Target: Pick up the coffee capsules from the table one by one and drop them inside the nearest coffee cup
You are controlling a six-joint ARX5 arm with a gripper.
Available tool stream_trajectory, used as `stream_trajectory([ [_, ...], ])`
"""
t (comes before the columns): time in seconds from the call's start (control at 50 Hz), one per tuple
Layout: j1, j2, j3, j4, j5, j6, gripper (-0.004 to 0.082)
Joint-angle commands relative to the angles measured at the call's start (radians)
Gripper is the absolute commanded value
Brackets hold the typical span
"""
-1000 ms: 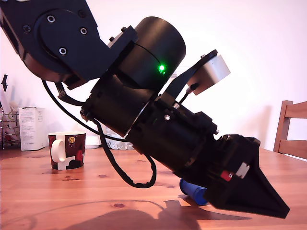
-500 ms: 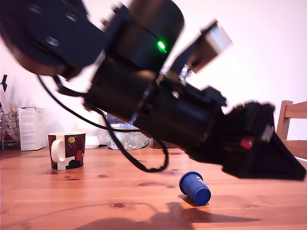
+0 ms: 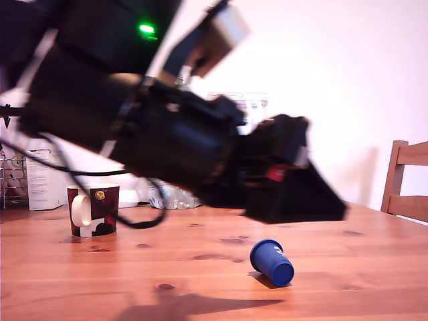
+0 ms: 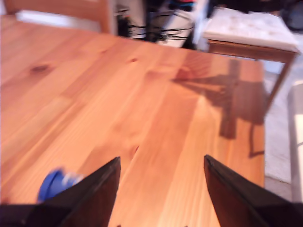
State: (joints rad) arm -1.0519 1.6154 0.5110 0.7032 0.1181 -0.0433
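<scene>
One blue coffee capsule (image 3: pixel 271 262) lies on its side on the wooden table (image 3: pixel 200 287), to the exterior view's right of centre. My gripper (image 3: pixel 328 207) hovers blurred above it, clear of the table and not touching it. In the wrist view the gripper (image 4: pixel 161 160) is open, with only bare table (image 4: pixel 156 104) between the two black fingers (image 4: pixel 97 191). The capsule (image 4: pixel 54 182) shows blurred just outside one finger. The coffee cup (image 3: pixel 93 209), patterned dark with a white handle, stands far off on the exterior view's left.
A white box (image 3: pixel 43 179) and a wire rack stand at the back on the exterior view's left, with a clear jar (image 3: pixel 175 195) behind the arm. A wooden chair (image 3: pixel 405 186) stands past the table edge, and a cushioned seat (image 4: pixel 251 30) shows in the wrist view.
The arm has risen and swung toward the exterior view's left. The gripper, which was low by the capsule, is now well above it. The capsule stays lying on the table.
</scene>
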Motion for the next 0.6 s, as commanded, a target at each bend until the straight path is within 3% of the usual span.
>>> stream_trajectory([
  [0.0,-0.003,-0.023,-0.038,0.007,-0.031,-0.026,0.0499],
  [0.14,-0.005,-0.047,-0.084,0.005,-0.113,-0.119,0.0498],
  [0.24,-0.008,-0.047,-0.085,0.002,-0.127,-0.161,0.0498],
  [0.58,-0.008,-0.047,-0.085,-0.009,-0.127,-0.166,0.0498],
])
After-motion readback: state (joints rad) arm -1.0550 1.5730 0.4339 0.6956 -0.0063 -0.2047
